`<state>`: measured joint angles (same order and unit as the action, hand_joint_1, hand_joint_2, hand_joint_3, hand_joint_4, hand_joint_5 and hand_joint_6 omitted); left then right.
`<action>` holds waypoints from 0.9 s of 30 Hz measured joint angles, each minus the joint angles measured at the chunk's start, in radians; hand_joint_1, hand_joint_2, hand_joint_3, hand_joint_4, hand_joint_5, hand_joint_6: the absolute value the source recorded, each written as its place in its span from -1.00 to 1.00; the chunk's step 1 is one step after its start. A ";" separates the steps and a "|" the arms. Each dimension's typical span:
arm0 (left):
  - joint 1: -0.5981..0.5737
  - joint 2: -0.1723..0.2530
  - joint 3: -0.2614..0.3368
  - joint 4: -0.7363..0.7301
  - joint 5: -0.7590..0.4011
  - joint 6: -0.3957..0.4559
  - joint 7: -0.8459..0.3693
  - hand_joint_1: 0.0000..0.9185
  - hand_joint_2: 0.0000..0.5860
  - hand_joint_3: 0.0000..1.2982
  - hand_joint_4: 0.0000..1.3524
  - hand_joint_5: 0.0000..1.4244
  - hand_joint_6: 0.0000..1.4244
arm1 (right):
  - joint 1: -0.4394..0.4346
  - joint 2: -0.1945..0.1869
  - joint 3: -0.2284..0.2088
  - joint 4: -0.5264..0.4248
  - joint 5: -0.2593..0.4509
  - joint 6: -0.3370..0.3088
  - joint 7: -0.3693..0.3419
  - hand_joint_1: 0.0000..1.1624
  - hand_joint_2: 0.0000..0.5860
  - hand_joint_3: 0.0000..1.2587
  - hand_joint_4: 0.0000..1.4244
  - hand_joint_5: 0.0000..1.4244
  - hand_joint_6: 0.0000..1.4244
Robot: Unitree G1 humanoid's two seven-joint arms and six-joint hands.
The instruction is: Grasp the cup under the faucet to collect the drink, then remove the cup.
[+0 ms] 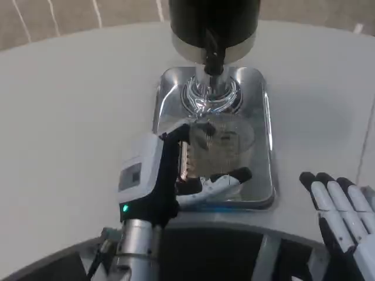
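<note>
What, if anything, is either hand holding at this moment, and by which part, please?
The left hand grips the clear cup by its side wall, fingers wrapped around its left and near sides. The right hand hovers above the table, holding nothing.

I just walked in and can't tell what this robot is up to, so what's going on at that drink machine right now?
The robot's left hand is wrapped around a clear plastic cup that is held above the shiny metal drip tray of a drink dispenser. The cup is just in front of the faucet, roughly below its spout. I can't tell whether any drink is flowing or in the cup. The right hand hovers open above the white table, off to the side.
</note>
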<state>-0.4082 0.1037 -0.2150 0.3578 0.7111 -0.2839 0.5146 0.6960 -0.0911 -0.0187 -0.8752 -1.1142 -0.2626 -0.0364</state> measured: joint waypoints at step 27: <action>-0.298 0.068 -0.056 0.418 -0.076 -0.071 0.109 -0.31 -0.79 -0.65 -0.69 -0.07 0.30 | 0.006 0.000 0.001 -0.017 0.002 0.023 0.030 -0.35 1.00 -1.00 -1.00 -1.00 -1.00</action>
<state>-0.7063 0.1715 -0.2713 0.7760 0.6349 -0.3554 0.6241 0.7017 -0.0912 -0.0180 -0.8917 -1.1125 -0.2392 -0.0068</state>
